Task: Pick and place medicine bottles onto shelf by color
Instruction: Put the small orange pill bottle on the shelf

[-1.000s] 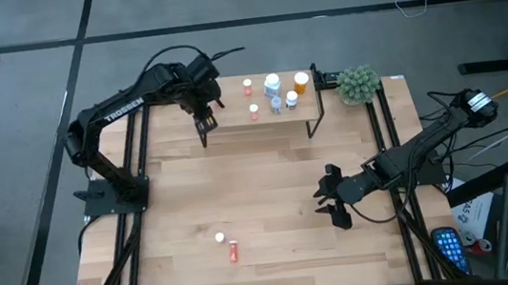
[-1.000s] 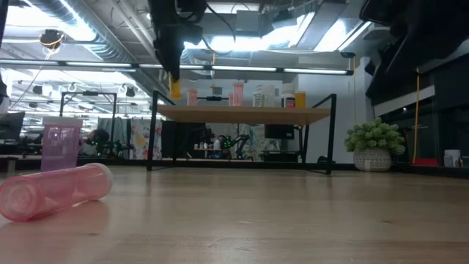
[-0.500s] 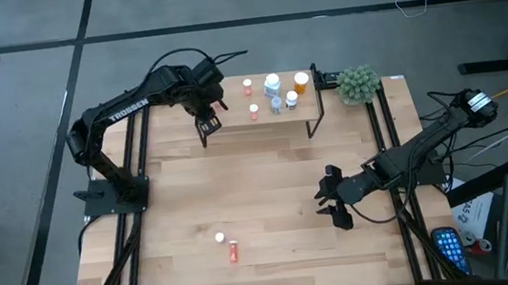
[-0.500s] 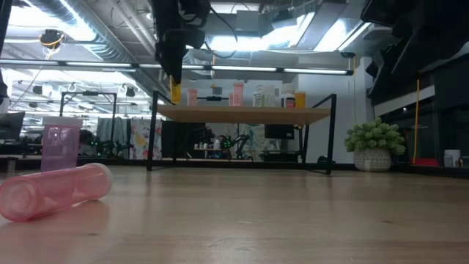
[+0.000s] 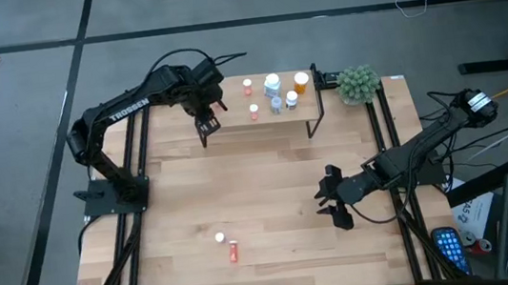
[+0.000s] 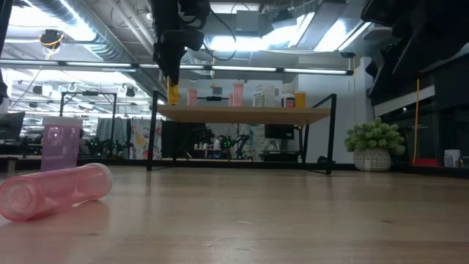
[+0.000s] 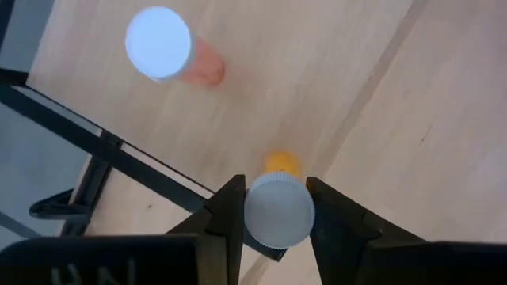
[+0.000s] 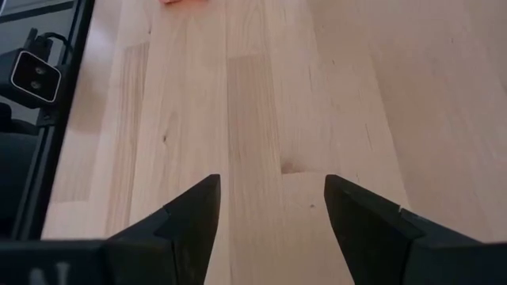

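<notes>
My left gripper [image 5: 208,121] is over the left end of the shelf [image 5: 266,122] and is shut on an orange white-capped bottle [image 7: 279,207], which also shows in the low view [image 6: 173,92]. Several bottles stand on the shelf top: pink [image 5: 248,86], white-blue [image 5: 272,85] and orange [image 5: 301,81]. A pink bottle [image 5: 233,251] lies on its side on the table near the front. A white-capped one [image 5: 219,236] stands upright beside it. My right gripper [image 5: 333,201] is open and empty, low over the table at the right. My left gripper pinches the orange bottle's white cap [image 7: 279,212] between its two fingers [image 7: 230,214], coming from above and pointing down. The bottle hangs upright, its orange body [image 7: 283,164] below the cap at the shelf's left edge. I cannot tell whether its bottom touches the shelf top.
A green plant ball in a pot [image 5: 359,83] stands at the shelf's right end. The shelf's black legs [image 6: 152,139] stand on the table's far part. In the low view the lying pink bottle [image 6: 55,191] is close in front, an upright pink one [image 6: 61,147] behind it.
My left gripper has shifted slightly down, over the shelf's left end. It stays shut on the orange bottle, which stays upright.
</notes>
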Controlling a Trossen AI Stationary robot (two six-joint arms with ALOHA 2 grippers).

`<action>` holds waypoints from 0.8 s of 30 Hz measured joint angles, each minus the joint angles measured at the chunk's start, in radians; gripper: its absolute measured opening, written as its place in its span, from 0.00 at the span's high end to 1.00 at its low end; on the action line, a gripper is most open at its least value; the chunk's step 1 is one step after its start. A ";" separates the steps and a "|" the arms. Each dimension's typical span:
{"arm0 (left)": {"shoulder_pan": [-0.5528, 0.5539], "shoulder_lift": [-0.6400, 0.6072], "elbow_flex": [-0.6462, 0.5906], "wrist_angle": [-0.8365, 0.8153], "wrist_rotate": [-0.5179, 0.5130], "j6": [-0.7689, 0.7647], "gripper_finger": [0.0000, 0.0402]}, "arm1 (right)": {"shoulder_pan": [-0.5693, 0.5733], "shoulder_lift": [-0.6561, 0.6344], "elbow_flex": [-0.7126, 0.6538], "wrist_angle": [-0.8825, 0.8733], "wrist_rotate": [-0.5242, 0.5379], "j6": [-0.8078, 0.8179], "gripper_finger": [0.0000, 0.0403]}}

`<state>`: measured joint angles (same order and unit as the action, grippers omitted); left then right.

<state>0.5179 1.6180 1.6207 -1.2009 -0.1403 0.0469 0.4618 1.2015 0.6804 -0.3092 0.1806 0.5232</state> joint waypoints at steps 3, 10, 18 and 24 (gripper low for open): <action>-0.003 0.000 0.000 0.008 0.000 0.004 0.75 | 0.000 0.000 0.000 0.000 0.000 -0.004 0.43; -0.008 0.001 0.000 -0.009 0.010 0.013 0.75 | 0.000 0.000 0.000 0.001 -0.002 -0.003 0.43; -0.027 0.028 0.000 0.010 -0.019 -0.001 0.75 | 0.000 0.000 0.000 0.001 -0.005 -0.003 0.43; -0.029 0.028 0.000 0.011 -0.028 -0.029 0.74 | 0.000 0.000 0.000 -0.001 -0.019 -0.003 0.43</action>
<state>0.4889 1.6459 1.6211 -1.1896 -0.1686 0.0180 0.4614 1.2015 0.6804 -0.3099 0.1616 0.5202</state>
